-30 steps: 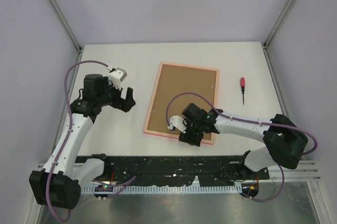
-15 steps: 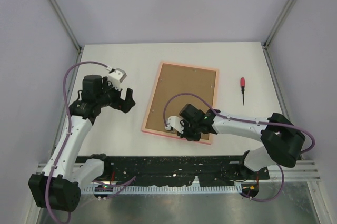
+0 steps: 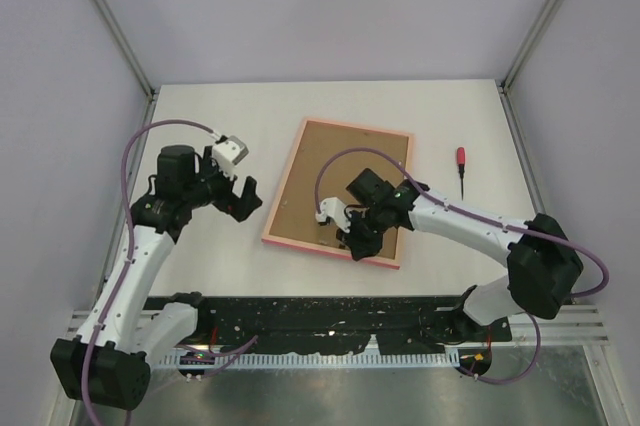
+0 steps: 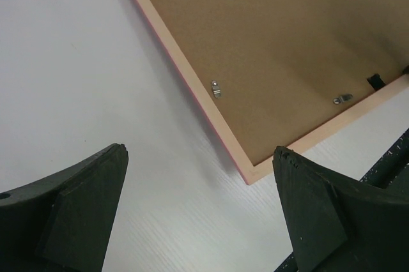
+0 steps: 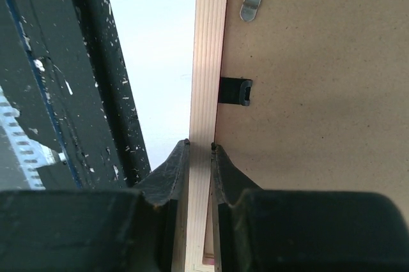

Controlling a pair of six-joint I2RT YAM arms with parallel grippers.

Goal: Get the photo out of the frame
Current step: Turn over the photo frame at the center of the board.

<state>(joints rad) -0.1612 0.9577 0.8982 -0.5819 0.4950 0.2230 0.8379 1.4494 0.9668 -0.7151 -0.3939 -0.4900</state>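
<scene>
Face down near the middle of the white table (image 3: 200, 126), its near edge lifted off it by the right gripper, the frame (image 3: 360, 127) sits skewed, its near end swung towards the left arm. Only its back shows: a pale pink rim (image 5: 208, 61) around a brown backing board (image 3: 345, 181). The photo is hidden from all three views. Small metal clips (image 4: 216, 89) are spaced along the edges of the board, and a black tab (image 5: 235, 90) sits on the board right against the near rim.

The right gripper (image 3: 358, 244) is at the near edge of the frame, towards its right corner. Its fingers (image 5: 169, 170) are pinched together on the rim, one on the outer side and one on the board side.

The left gripper (image 3: 245, 196) hangs above bare table just left of the frame, touching nothing, its jaws spread wide apart.

A screwdriver (image 3: 461, 170) with a red handle lies on the table well to the right of the frame. A black rail (image 3: 300, 311) runs along the near edge of the table.
</scene>
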